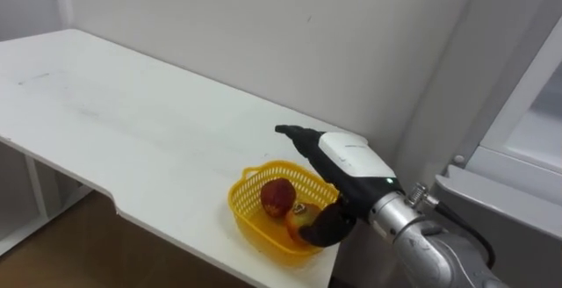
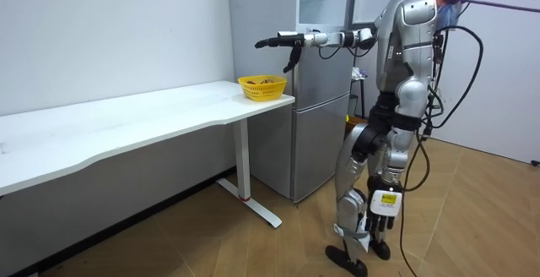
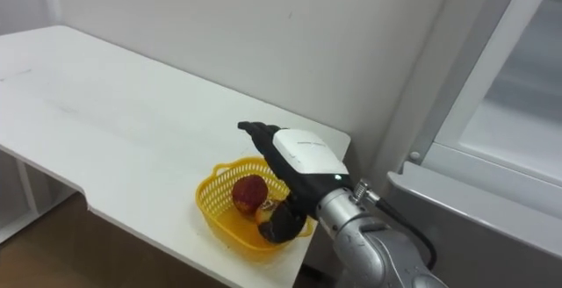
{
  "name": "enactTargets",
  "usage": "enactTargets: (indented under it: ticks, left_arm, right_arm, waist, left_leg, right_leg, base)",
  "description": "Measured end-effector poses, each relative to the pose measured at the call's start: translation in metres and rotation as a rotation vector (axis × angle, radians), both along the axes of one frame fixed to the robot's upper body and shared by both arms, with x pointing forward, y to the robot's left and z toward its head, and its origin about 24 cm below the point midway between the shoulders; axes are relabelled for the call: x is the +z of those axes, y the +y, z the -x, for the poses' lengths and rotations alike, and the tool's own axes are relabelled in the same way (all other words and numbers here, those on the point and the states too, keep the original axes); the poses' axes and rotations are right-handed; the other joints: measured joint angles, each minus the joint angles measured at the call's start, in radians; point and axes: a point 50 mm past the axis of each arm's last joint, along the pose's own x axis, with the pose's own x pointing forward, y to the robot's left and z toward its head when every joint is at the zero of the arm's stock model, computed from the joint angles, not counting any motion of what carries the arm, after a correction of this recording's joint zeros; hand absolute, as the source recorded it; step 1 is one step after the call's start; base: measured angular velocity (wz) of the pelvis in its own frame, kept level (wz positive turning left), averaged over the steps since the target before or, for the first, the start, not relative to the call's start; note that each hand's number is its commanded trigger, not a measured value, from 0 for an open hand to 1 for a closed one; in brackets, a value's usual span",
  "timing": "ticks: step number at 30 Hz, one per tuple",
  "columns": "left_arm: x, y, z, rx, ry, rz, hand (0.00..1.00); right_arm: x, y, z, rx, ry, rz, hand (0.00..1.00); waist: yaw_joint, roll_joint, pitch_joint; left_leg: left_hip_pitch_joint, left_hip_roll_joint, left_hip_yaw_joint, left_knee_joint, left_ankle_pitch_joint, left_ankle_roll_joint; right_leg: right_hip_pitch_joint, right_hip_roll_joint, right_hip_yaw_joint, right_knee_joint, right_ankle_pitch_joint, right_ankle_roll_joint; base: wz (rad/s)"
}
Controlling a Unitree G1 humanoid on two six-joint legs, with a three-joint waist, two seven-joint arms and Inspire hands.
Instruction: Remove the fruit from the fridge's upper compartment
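Right hand (image 1: 351,161) is stretched out level, fingers straight and spread a little, pointing away from the robot. The thumb hangs down dark below the palm. Nothing is in its grasp.

Directly under the hand is a yellow basket (image 1: 241,205) sitting at the corner of the white table (image 1: 132,121). In the room view the hand (image 2: 283,40) floats clear above the basket (image 2: 262,87), and the thumb tip stops short of the rim.

A red fruit (image 1: 277,197) lies in the basket, below the fingers and just to the thumb's left. It is apart from the hand. A yellowish-orange piece (image 1: 299,222) lies beside the red fruit, close to the thumb. From the eye views he cannot tell whether the thumb touches it.

Ahead of the fingertips is a plain wall (image 1: 307,33). To the hand's right, alongside the forearm, is the fridge (image 2: 321,133), standing just beside the table's end. Its pale upper part shows at the right edge of the eye views.

The robot stands upright in front of the fridge, with its right arm reaching sideways toward the table.
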Motion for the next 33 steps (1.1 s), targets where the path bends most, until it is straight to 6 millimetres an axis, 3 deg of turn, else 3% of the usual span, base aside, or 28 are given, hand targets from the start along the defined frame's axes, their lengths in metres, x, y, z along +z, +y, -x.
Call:
enactTargets:
  ticks: [5, 8, 13, 15, 16, 19, 22, 25, 32, 33]
  left_arm:
    - [-0.003, -0.008, 0.002, 0.007, 0.009, 0.019, 0.0]
    - [-0.005, -0.015, 0.009, 0.015, 0.024, 0.032, 0.0]
    - [-0.005, -0.016, 0.014, 0.017, 0.035, 0.017, 0.0]
    - [-0.007, -0.022, 0.015, 0.02, 0.04, 0.013, 0.0]
    - [-0.008, -0.025, 0.015, 0.022, 0.043, 0.018, 0.0]
    - [-0.009, -0.029, 0.014, 0.024, 0.028, 0.025, 0.0]
    - [-0.009, -0.03, 0.014, 0.026, 0.025, 0.021, 0.0]
    - [-0.01, -0.034, 0.017, 0.03, 0.033, 0.026, 0.0]
    - [-0.012, -0.04, 0.01, 0.017, -0.003, 0.046, 0.0]
    - [-0.012, -0.04, 0.007, 0.013, -0.009, 0.046, 0.0]
  right_arm:
    - [0.012, -0.004, 0.0, -0.012, -0.029, -0.073, 0.0]
    - [0.023, 0.0, 0.004, 0.012, -0.073, -0.121, 0.0]
    - [0.046, 0.016, 0.023, 0.088, -0.173, -0.26, 0.0]
    - [0.05, 0.021, 0.032, 0.119, -0.201, -0.323, 0.0]
    - [0.052, 0.023, 0.035, 0.127, -0.21, -0.352, 0.0]
    - [0.06, 0.017, 0.05, 0.147, -0.254, -0.441, 0.0]
    - [0.065, 0.011, 0.064, 0.166, -0.302, -0.523, 0.0]
    - [0.063, 0.008, 0.075, 0.155, -0.325, -0.586, 0.0]
    - [0.067, -0.008, 0.079, 0.097, -0.391, -0.66, 0.0]
    - [0.067, -0.012, 0.08, 0.083, -0.398, -0.665, 0.0]
  waist:
    - [-0.011, 0.025, -0.0021]
    - [-0.028, 0.052, -0.0101]
    - [-0.058, 0.087, -0.0115]
    - [-0.078, 0.106, -0.0159]
    - [-0.089, 0.119, -0.0133]
    - [-0.114, 0.144, -0.0145]
    - [-0.132, 0.161, -0.0196]
    - [-0.163, 0.174, -0.0192]
    - [-0.248, 0.198, -0.0189]
    - [-0.254, 0.201, -0.0226]
  left_leg:
    - [0.009, -0.001, 0.004, -0.001, 0.001, 0.001]
    - [0.02, -0.001, 0.016, -0.012, 0.004, 0.005]
    - [0.051, 0.004, 0.05, -0.038, 0.008, 0.006]
    - [0.061, 0.006, 0.063, -0.042, 0.007, 0.007]
    - [0.068, 0.006, 0.068, -0.044, 0.006, 0.008]
    - [0.07, 0.007, 0.077, -0.044, 0.004, 0.012]
    - [0.078, 0.013, 0.109, -0.055, 0.003, 0.013]
    - [0.092, 0.016, 0.128, -0.065, 0.003, 0.013]
    - [0.118, 0.021, 0.164, -0.083, 0.003, 0.013]
    - [0.126, 0.022, 0.175, -0.09, 0.003, 0.013]
  right_leg:
    - [0.003, -0.001, 0.006, 0.0, 0.001, 0.003]
    - [0.007, -0.005, 0.01, 0.001, 0.002, 0.005]
    - [0.01, -0.007, 0.043, 0.003, 0.003, 0.005]
    - [0.012, -0.007, 0.055, 0.004, 0.004, 0.007]
    - [0.011, -0.007, 0.06, 0.001, 0.006, 0.008]
    - [0.015, -0.008, 0.067, 0.001, 0.009, 0.012]
    - [0.005, -0.006, 0.094, 0.002, 0.014, 0.011]
    - [0.004, -0.003, 0.114, 0.001, 0.016, 0.011]
    - [0.001, 0.002, 0.157, 0.001, 0.021, 0.01]
    - [0.001, 0.004, 0.169, -0.002, 0.022, 0.01]
  base:
    - [-0.01]
    - [-0.09]
    - [-0.19]
    - [-0.18]
    - [-0.12]
    - [-0.08]
    - [-0.26]
    - [-0.24]
    - [-0.18]
    - [-0.2]
